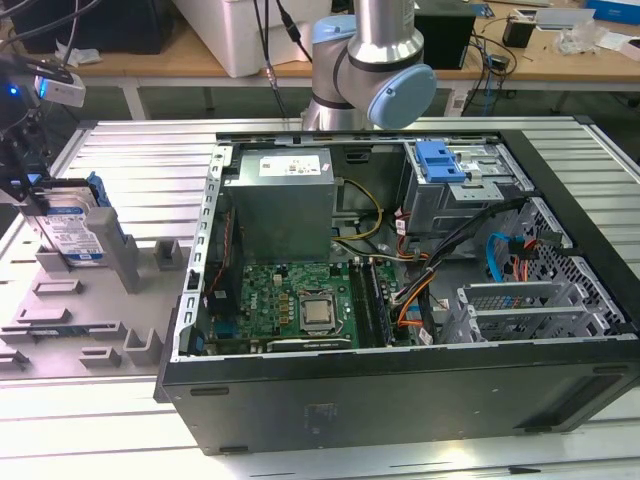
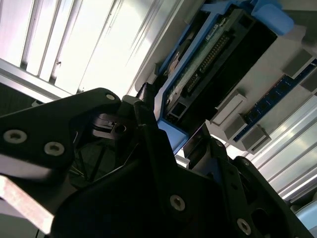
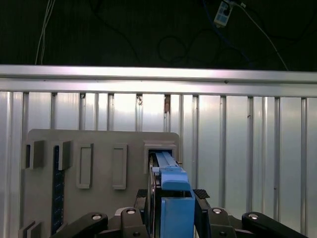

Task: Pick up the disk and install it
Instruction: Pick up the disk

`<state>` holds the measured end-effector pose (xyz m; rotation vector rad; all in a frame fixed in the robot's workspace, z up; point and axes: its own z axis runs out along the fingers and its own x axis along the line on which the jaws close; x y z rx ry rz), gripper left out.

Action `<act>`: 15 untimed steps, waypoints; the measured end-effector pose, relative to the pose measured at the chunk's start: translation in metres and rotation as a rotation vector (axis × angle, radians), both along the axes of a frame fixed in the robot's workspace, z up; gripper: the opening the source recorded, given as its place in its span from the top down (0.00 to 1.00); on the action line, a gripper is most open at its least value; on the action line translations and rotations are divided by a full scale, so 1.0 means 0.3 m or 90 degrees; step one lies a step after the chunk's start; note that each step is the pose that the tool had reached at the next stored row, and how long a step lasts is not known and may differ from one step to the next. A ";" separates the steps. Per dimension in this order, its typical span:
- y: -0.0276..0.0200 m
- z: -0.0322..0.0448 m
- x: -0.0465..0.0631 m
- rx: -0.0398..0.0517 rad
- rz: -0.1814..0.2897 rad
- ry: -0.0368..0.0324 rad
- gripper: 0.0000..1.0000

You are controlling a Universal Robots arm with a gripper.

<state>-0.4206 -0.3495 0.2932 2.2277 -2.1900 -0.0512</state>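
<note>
I have my fingers (image 3: 201, 198) around the disk (image 3: 176, 208), one each side. It's standing on edge at the holder (image 3: 99, 144) slot, long axis running down into it.

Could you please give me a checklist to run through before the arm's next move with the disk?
1. End effector straddles the disk, edge-on in the first wrist view: ok.
2. Disk stands upright in the grey fixture: ok.
3. Grip on the disk secure: cannot tell.
4. Computer case lies with its side open: ok.
5. Drive cage under the blue latch free to take the disk: cannot tell.
</note>
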 end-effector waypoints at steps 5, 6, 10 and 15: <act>0.000 0.000 0.000 -0.0009 0.000 0.0000 0.52; 0.000 0.000 0.000 -0.0011 0.000 0.0000 0.52; 0.000 0.000 0.000 -0.0024 0.000 0.0000 0.63; 0.000 0.000 0.000 -0.0044 0.000 0.0000 0.63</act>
